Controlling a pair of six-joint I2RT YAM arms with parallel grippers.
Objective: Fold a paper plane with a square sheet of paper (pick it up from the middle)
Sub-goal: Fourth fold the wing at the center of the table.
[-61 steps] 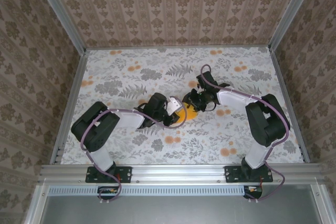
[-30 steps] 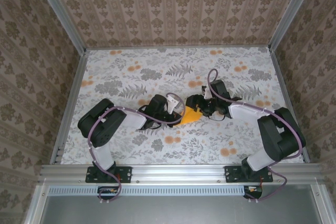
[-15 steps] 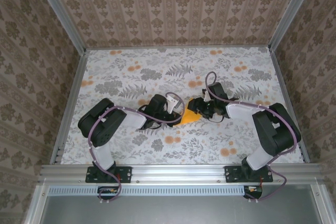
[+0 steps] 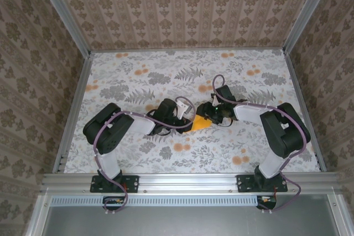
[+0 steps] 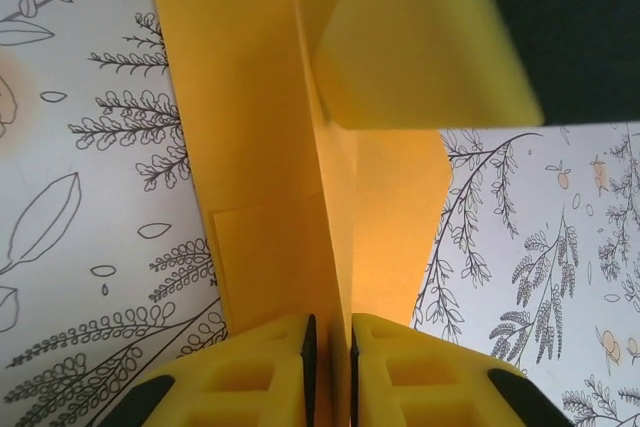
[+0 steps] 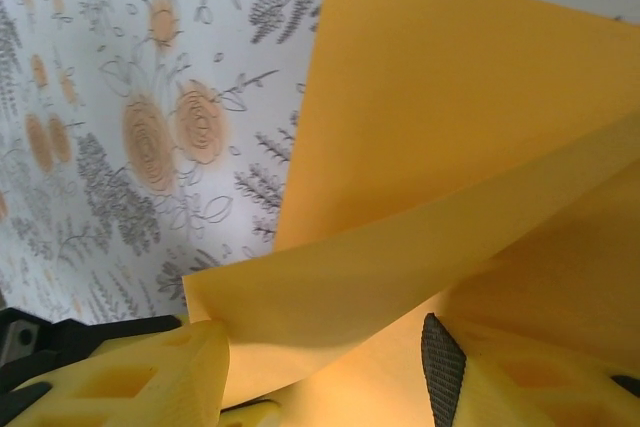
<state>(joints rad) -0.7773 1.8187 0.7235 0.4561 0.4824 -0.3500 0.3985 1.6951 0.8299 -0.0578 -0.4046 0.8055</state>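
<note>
Standing folded in the left claw (image 5: pixel 328 335), the orange-yellow paper (image 5: pixel 250 147) curls.

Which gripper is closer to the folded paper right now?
Left. The left gripper is pinched shut on the upright crease of the orange-yellow paper. The right gripper sits at the opposite side, open around a lifted flap; whether it touches is unclear.
</note>
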